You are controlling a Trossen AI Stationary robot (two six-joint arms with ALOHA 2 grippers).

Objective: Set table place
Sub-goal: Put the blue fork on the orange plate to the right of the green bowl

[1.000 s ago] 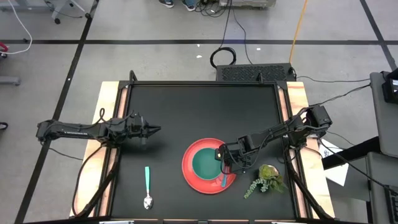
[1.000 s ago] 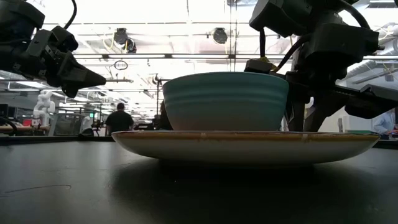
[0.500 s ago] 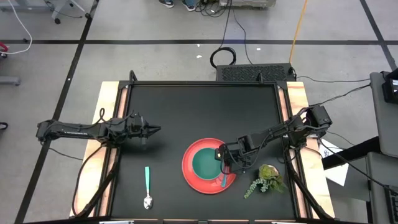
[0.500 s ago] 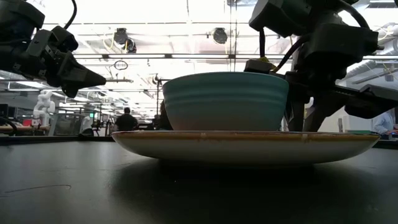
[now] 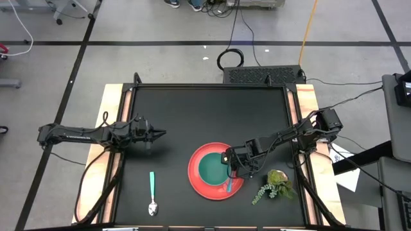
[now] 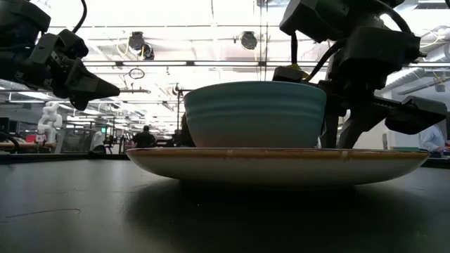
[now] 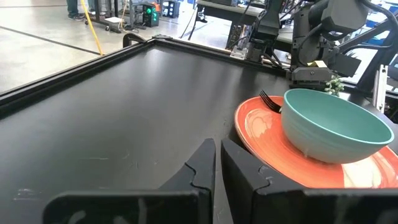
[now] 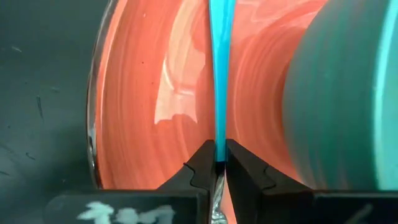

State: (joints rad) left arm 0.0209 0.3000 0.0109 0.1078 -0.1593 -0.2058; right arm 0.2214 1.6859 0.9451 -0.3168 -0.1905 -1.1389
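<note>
Right gripper has nudged slightly since a second ago — the teal fork handle in its grip now angles a little more toward the bowl, and in the low view the arm's silhouette has shifted a touch. Its fingers are pinched almost together on the thin, flat teal fork, which lies over the right side of the plate, between the rim and the bowl. From the left wrist view the fork's dark tines rest on the plate just beside the bowl.

Plate is round, glossy red-orange with a shallow raised rim, sitting on the table toward the front, right of centre. Bowl is smaller, green, smooth with faint horizontal ribbing on its outer wall, sitting centred on the plate.

Spoon — teal handle, shiny metal head — lies flat on the table well left of the plate, handle pointing away from the front edge.

Left gripper hangs over the table's left part, fingers closed against each other, holding nothing.

Table is matte black with pale wood side strips. Leafy plant sprig lies just right of the plate.
</note>
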